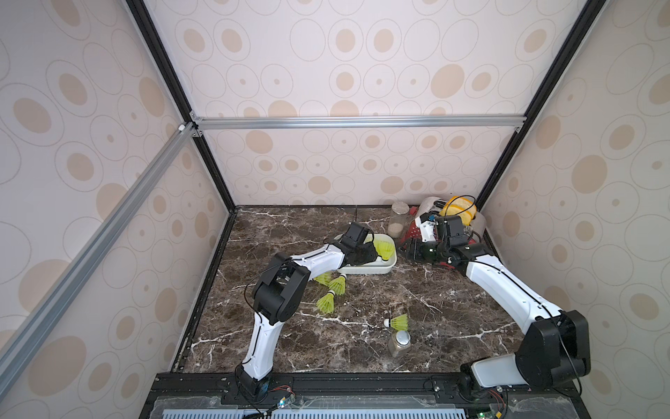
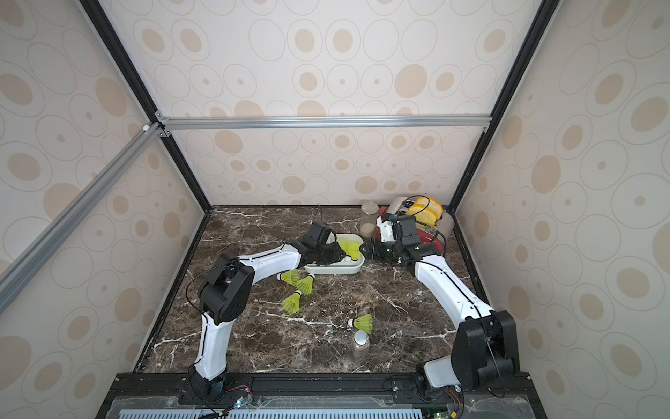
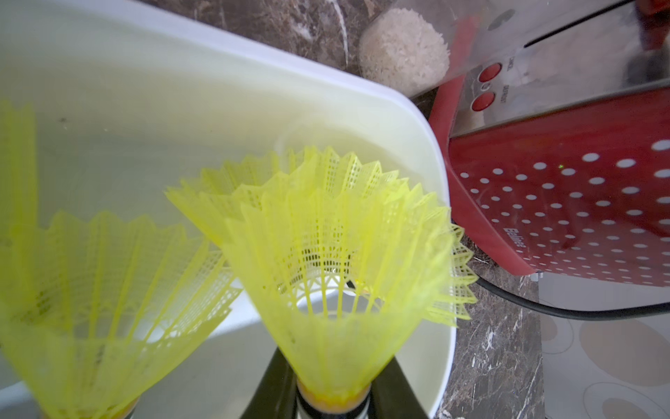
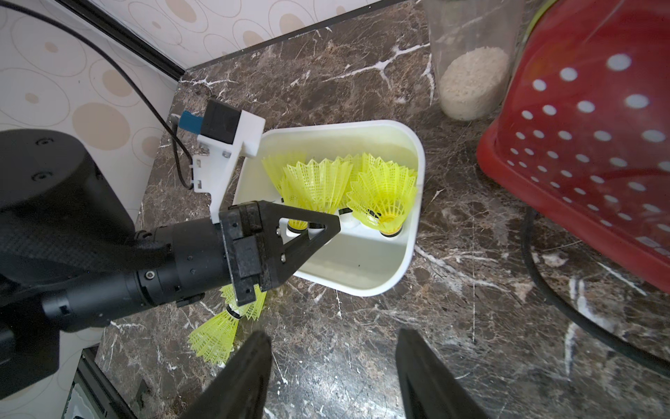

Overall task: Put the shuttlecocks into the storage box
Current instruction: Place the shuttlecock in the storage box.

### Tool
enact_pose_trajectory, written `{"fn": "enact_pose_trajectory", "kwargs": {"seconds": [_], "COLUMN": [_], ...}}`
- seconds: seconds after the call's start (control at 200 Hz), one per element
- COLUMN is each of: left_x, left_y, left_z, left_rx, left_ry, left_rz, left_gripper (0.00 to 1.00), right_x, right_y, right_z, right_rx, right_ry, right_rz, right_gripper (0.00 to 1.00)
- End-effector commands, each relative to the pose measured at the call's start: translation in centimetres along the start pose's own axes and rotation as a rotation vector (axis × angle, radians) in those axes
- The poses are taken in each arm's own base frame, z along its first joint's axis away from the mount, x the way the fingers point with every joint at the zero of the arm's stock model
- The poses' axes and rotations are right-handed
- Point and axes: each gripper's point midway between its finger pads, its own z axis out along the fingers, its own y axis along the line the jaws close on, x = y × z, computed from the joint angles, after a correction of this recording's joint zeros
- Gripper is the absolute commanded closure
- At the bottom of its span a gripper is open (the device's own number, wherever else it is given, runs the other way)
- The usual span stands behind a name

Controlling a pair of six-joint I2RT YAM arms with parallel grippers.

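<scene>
The white storage box [image 1: 366, 270] [image 2: 333, 270] sits mid-table. My left gripper [image 1: 375, 255] [image 3: 333, 399] reaches into it, shut on the base of a neon yellow shuttlecock [image 3: 333, 272] whose skirt points up. More shuttlecocks [image 4: 384, 192] stand skirt-up inside the box [image 4: 398, 275]. In front of the box, three shuttlecocks [image 1: 337, 284] [image 2: 293, 303] lie on the marble, one partly under the left arm. Another shuttlecock [image 1: 398, 321] lies nearer the front. My right gripper [image 1: 406, 250] [image 4: 333, 337] hovers open and empty beside the box's right end.
A red dotted toaster [image 1: 411, 237] [image 4: 598, 145] stands right behind the right gripper, its black cord on the table. A rice jar [image 1: 398, 219] stands behind the box. A small metal-capped jar [image 1: 398, 342] stands by the front shuttlecock. A yellow bundle [image 1: 460, 210] fills the back right corner.
</scene>
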Motion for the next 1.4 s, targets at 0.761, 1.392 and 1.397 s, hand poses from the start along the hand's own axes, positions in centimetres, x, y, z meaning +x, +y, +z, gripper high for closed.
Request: {"fn": "enact_pose_trajectory", "kwargs": {"seconds": [0.761, 1.392, 1.397], "left_x": [1.2, -0.3, -0.3], "left_y": [-1.4, -3.1, -3.1], "left_z": [-1.2, -5.7, -5.8], "left_rx": [-0.031, -0.038, -0.038], "left_ry": [0.028, -0.015, -0.015], "left_rz": [0.058, 0.1, 0.102], "left_gripper": [0.48, 0.37, 0.37], "right_x": [-0.8, -1.4, -1.4], "right_y": [0.1, 0.3, 0.3], "right_z": [0.1, -1.6, -1.6], "right_rx": [-0.001, 0.036, 0.036], "right_ry": [-0.001, -0.014, -0.014], "right_rz": [0.019, -0.044, -0.043], "right_gripper": [0.39, 0.39, 0.39]}}
